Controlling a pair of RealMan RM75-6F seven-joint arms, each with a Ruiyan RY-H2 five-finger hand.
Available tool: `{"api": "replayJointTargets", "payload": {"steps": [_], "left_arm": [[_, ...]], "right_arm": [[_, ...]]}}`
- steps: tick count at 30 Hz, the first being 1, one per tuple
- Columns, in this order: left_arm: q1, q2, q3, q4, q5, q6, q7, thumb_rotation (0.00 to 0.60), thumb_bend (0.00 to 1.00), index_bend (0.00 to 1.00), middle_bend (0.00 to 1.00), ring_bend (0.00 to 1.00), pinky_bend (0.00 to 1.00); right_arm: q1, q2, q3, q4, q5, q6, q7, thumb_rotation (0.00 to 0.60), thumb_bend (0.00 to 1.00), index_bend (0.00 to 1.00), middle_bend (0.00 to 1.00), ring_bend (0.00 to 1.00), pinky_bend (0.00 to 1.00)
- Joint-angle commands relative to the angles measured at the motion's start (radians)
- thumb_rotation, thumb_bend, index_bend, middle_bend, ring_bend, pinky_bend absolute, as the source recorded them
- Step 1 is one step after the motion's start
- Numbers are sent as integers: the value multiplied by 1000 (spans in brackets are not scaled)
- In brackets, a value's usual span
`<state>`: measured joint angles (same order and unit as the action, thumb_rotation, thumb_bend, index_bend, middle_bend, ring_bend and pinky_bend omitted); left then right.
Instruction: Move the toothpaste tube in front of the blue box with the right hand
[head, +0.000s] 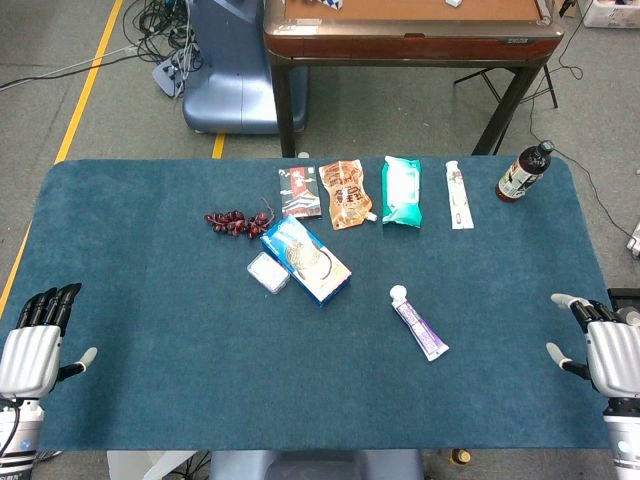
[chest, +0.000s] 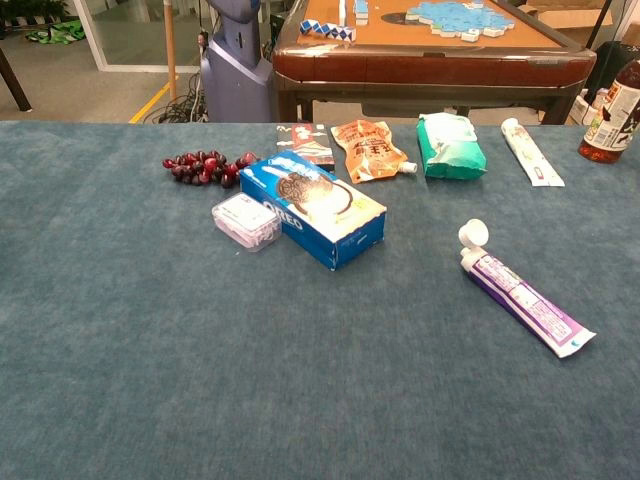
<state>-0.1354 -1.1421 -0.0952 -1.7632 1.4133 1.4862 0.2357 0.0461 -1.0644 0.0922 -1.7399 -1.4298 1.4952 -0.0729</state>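
A purple and white toothpaste tube (head: 419, 323) (chest: 522, 294) with a white cap lies flat on the blue cloth, right of centre, cap toward the far side. The blue cookie box (head: 305, 259) (chest: 313, 208) lies to its left, nearer the middle. My right hand (head: 606, 348) hovers at the table's right front edge, well right of the tube, fingers apart and empty. At the left front edge my left hand (head: 34, 344) also holds nothing, its fingers extended. Neither hand shows in the chest view.
A small clear box (head: 268, 271) touches the blue box's left side. Grapes (head: 235, 221), a dark packet (head: 299, 190), an orange pouch (head: 347, 193), a green pack (head: 402, 190), a white tube (head: 459, 194) and a brown bottle (head: 524, 172) line the far side.
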Motion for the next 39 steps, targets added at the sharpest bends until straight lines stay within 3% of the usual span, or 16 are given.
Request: {"api": "replayJointTargets", "payload": {"steps": [1,11,20,28,39], "left_arm": [[-1,-1,0,2,-1,-1,-1,600,180,0,89,62,48],[2,1,3,7,2,1,-12,600,180,0,89,62,48],[8,6,5,6,7,8,-20,600,179,0,89,62,49],[7,11,8,-1,21,9,-24,600,180,0,89,62,48],[16,15,16,-8,29,17,-26,600,180,0,89,63,48]], "right_arm": [[2,0,-1,-2,-1,-3,-3,600,233,281,360,288,398],[27,11,-12,-20,-48,-33,-4,600,233,282,365,288,398],[116,11,-30,-47,-141,-142,-68,600,233,281,374,288,398],[233,-42,-41,-56,-198,-297,-167,600,233,282,376,289,396],[334,-169,-78,31,-223,-444,-228,598,234,302,356,265,292]]}}
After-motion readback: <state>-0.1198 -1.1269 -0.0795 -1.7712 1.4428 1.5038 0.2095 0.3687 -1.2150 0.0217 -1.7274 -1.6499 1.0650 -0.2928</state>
